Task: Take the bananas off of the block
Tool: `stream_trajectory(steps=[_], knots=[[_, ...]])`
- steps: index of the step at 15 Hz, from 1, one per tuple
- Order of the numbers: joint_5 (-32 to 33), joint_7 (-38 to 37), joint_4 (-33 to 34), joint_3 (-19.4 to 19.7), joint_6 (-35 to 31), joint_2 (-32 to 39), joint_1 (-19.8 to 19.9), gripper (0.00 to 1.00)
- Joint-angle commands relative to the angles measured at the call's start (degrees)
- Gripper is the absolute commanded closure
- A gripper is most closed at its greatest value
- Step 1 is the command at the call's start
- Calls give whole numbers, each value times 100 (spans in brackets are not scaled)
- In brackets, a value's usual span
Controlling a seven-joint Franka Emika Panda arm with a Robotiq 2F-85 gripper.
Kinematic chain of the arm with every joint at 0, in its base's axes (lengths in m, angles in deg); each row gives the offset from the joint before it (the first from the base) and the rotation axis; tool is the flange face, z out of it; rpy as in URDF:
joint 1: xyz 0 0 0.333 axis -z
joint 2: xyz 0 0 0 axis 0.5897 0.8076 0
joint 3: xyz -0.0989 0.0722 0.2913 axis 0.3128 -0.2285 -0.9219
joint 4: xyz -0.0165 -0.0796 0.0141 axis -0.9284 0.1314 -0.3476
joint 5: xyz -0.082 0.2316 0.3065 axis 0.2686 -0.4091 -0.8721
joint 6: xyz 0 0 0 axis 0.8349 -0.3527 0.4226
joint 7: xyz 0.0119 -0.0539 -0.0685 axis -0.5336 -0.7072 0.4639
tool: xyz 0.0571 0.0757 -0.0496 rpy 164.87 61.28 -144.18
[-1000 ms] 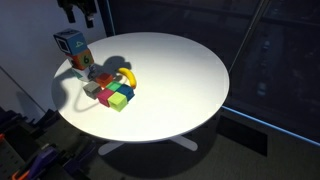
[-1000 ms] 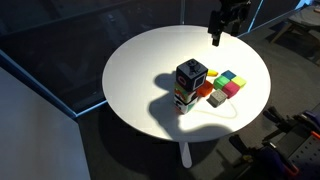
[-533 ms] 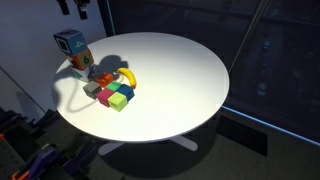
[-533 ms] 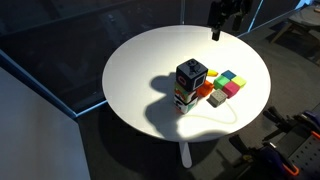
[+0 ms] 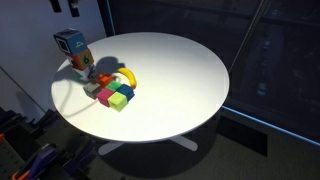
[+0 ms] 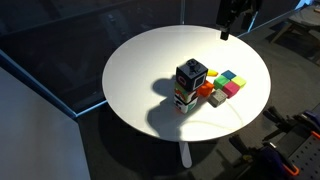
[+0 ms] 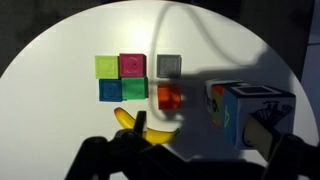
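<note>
Plainly, the gripper (image 6: pixel 232 14) hung high above the white round table (image 5: pixel 190 75), well apart from everything on it, and both its dark fingers showed at the bottom of the wrist view, so we could tell that the jaws were spread wide.

The bananas (image 7: pixel 140 125) lay beside the cluster of coloured cubes (image 7: pixel 123 78), close to the orange block (image 7: pixel 168 97); they rested on the table. In an exterior view they showed as a yellow curve (image 5: pixel 126 76) at the cluster's edge.

We judged the main risk to be the long descent: coming down slightly off line, the fingers could have struck the cubes and scattered them, or pushed the glossy, curved bananas aside instead of pinching them.

The tall blue-white-orange stack of printed toy cubes (image 7: pixel 245 112) stood near the bananas, and we judged it could have been clipped and toppled.
</note>
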Motion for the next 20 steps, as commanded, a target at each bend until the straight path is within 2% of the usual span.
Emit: stream_trajectory(steps=[1,8,9,20], knots=[[112,-99,-348,0,-114,-339,14,0],[81,14,-590,38,-306,-485,42,0],[19,3,-386,19,-143,-280,17,0],[19,4,-450,24,-221,-309,19,0]])
